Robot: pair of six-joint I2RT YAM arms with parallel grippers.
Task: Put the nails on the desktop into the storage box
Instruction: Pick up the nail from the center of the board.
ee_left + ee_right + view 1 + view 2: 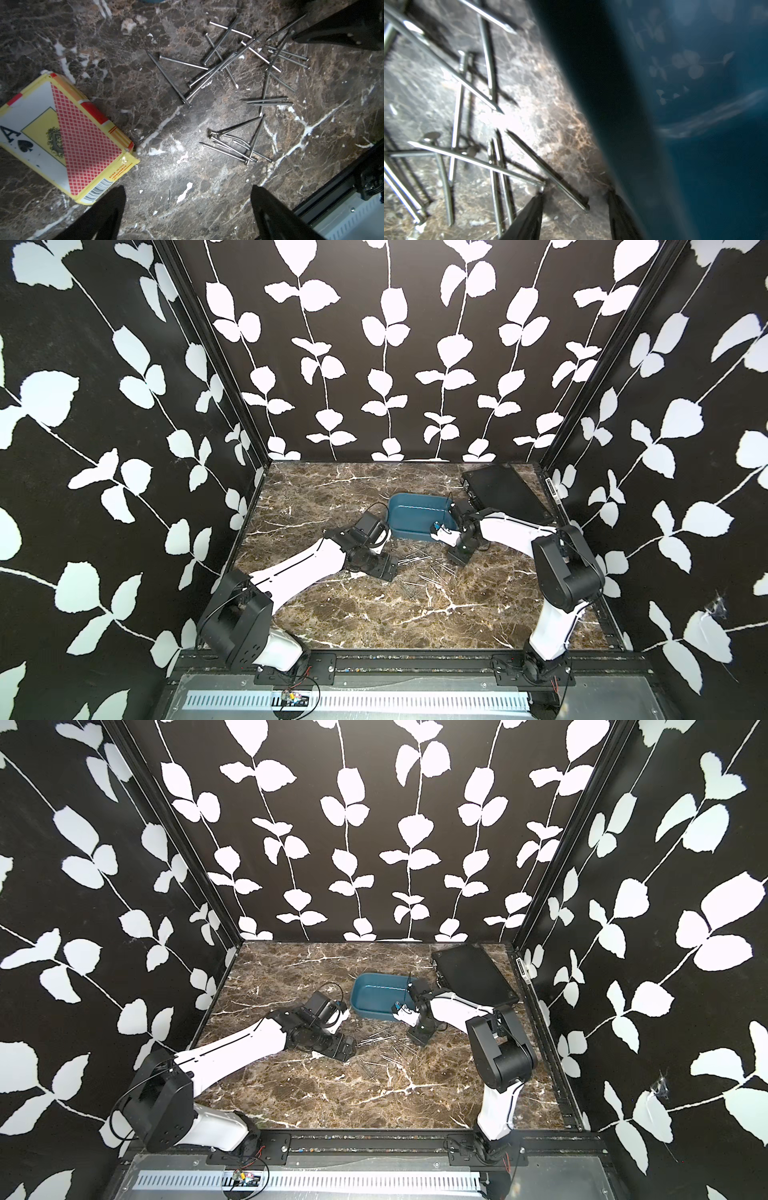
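Several silvery nails [419, 568] [382, 1048] lie scattered on the marble desktop [374, 614], just in front of the teal-blue storage box [419, 514] [382, 992]. In the left wrist view they form loose crossed heaps of nails [228, 62]. My left gripper [188, 193] [388, 570] hovers low at their left edge, open with only bare desktop between its fingers. My right gripper [575, 195] [457, 560] is down at the desktop beside the box's near wall [695, 124], jaws apart. The head end of one nail [564, 187] lies between its fingertips, unclasped.
A yellow and red playing-card box [62, 137] lies on the desktop close to my left gripper. A flat black case [507, 493] [473, 973] sits at the back right corner. Patterned walls enclose the desktop on three sides.
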